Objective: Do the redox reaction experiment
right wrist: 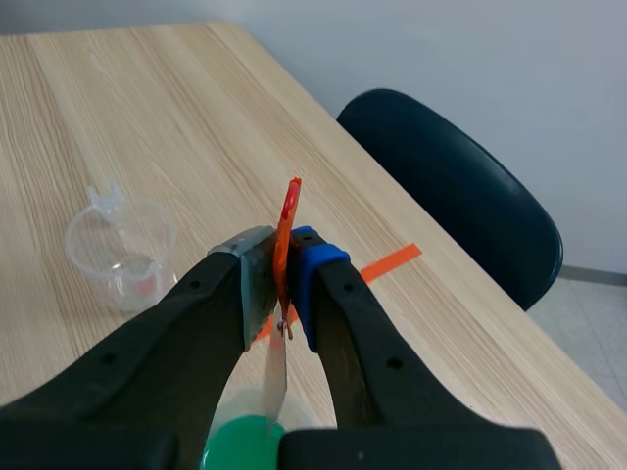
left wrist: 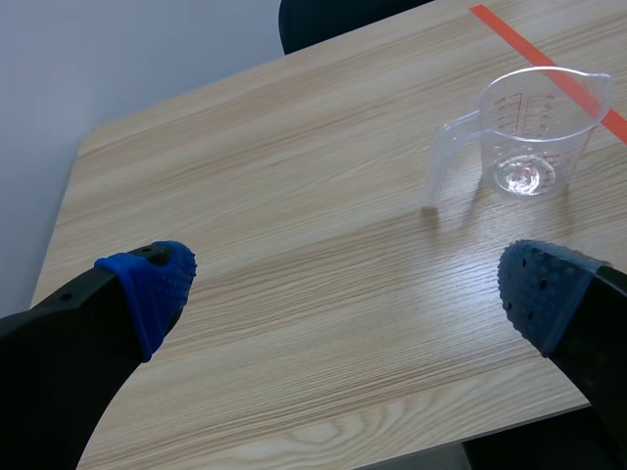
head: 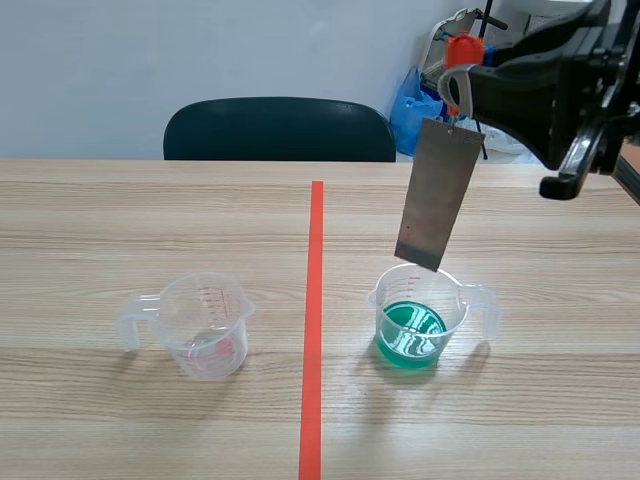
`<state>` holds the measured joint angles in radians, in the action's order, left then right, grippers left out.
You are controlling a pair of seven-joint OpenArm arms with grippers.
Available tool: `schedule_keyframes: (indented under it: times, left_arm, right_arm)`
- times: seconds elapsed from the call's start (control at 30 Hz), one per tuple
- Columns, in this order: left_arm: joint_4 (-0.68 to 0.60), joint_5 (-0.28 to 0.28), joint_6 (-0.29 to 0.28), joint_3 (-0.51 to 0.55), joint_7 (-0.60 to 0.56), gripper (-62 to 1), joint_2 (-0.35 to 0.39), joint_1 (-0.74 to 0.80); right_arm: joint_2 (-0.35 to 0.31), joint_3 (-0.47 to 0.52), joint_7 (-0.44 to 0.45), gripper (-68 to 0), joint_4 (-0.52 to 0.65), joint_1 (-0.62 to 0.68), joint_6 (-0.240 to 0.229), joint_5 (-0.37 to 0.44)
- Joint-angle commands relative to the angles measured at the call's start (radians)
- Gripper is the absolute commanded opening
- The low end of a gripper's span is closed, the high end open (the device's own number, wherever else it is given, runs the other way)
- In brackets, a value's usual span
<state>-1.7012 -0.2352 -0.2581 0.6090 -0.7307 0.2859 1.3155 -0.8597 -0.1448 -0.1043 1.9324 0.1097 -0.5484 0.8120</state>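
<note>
One thin stiff plate (head: 437,195), light but swingy: your right gripper (right wrist: 282,284) is clamped on its clip (head: 462,55), which is the spot. Left gripper (left wrist: 348,289) sits wide open.

A metal strip (head: 437,195) hangs above the right cup (head: 457,301); second cup (head: 205,325) stands left.

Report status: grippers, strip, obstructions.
Left gripper open, above table. Right gripper shut on red clip; metal strip hangs over green-liquid cup, not yet dipped. Path clear.
</note>
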Motion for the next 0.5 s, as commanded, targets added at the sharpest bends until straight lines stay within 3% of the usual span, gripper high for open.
schedule_keyframes:
  times: [0.0, 0.47]
  left_arm:
    - [-0.016, -0.008, 0.002, -0.002, -0.024, 1.4, 0.000, 0.001]
    - [-0.016, -0.008, 0.002, -0.002, -0.036, 1.4, 0.000, 0.001]
  right_arm:
    - [-0.016, 0.014, 0.026, -66.9, 0.016, -0.004, -0.003, 0.011]
    - [-0.016, 0.034, 0.034, -66.9, 0.025, 0.043, -0.021, 0.004]
